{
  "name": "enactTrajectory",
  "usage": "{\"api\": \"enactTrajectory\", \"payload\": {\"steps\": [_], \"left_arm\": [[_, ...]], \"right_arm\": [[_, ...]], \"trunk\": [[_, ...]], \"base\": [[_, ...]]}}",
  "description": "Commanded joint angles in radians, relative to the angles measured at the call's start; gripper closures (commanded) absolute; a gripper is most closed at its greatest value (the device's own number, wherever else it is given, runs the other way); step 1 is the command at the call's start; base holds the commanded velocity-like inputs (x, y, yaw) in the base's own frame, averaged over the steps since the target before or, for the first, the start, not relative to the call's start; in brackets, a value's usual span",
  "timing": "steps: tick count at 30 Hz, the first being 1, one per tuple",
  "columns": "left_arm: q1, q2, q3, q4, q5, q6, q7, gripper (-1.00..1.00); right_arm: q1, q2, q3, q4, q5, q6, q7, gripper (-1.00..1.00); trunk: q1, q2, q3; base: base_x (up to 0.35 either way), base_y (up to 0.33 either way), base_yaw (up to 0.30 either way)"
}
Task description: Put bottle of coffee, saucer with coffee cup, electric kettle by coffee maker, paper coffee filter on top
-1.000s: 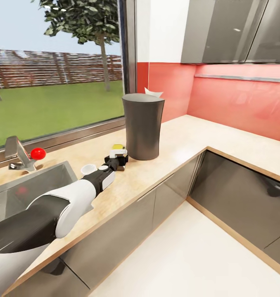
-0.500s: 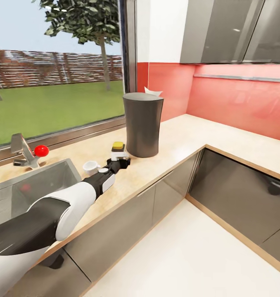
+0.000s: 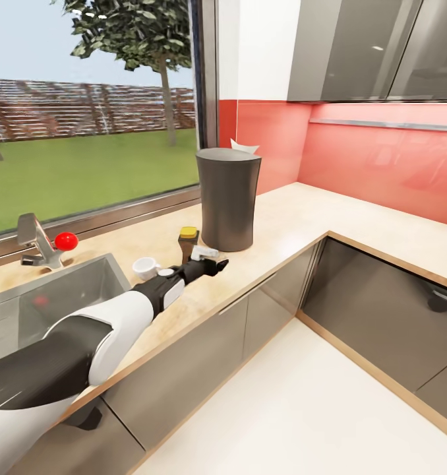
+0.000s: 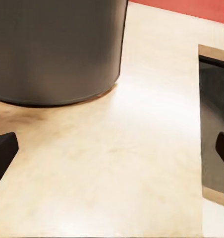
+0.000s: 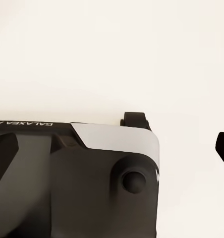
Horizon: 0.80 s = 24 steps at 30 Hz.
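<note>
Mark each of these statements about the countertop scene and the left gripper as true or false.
1. The left gripper holds the bottle of coffee. False: the gripper is open and empty, and the bottle stands on the countertop apart from it.
2. The bottle of coffee stands upright beside the coffee maker. True.
3. A white paper filter shows at the top of the coffee maker. True.
4. The coffee cup sits inside the sink. False: it is on the countertop near the sink's corner.
5. The bottle's cap is red. False: it is yellow; the red thing is a ball by the tap.
</note>
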Motion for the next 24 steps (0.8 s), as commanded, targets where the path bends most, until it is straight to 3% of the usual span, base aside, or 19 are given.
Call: {"api": "enactTrajectory", "payload": {"steps": [1, 7, 8, 14, 17, 24], "left_arm": [[-0.001, 0.0, -0.018, 0.002, 0.01, 0.005, -0.023, -1.0], [0.005, 0.0, -0.069, 0.004, 0.008, 0.039, -0.124, -1.0], [0.03, 0.0, -0.077, 0.004, 0.008, 0.042, -0.149, -1.0], [0.077, 0.0, -0.084, 0.003, 0.01, 0.041, -0.228, -1.0], [0.114, 0.0, -0.088, 0.003, 0.014, 0.045, -0.325, -1.0], [0.143, 0.0, -0.088, 0.003, 0.018, 0.048, -0.367, -1.0]], "right_arm": [[0.0, 0.0, 0.008, -0.002, -0.007, 0.005, -0.007, -1.0], [0.0, 0.0, 0.007, -0.002, -0.007, 0.004, -0.007, -1.0], [0.0, 0.0, 0.008, -0.002, -0.007, 0.004, -0.007, -1.0], [0.0, 0.0, 0.007, -0.002, -0.007, 0.004, -0.008, -1.0], [0.0, 0.0, 0.006, -0.002, -0.007, 0.004, -0.008, -1.0], [0.0, 0.0, 0.007, -0.002, -0.007, 0.004, -0.008, -1.0]], "trunk": [[0.0, -0.001, -0.001], [0.0, -0.001, -0.001], [0.0, -0.001, -0.001], [0.0, -0.001, -0.001], [0.0, -0.001, -0.001], [0.0, -0.001, -0.001]], "base": [[0.0, 0.0, 0.0], [0.0, 0.0, 0.0], [0.0, 0.0, 0.0], [0.0, 0.0, 0.0], [0.0, 0.0, 0.0], [0.0, 0.0, 0.0]]}}
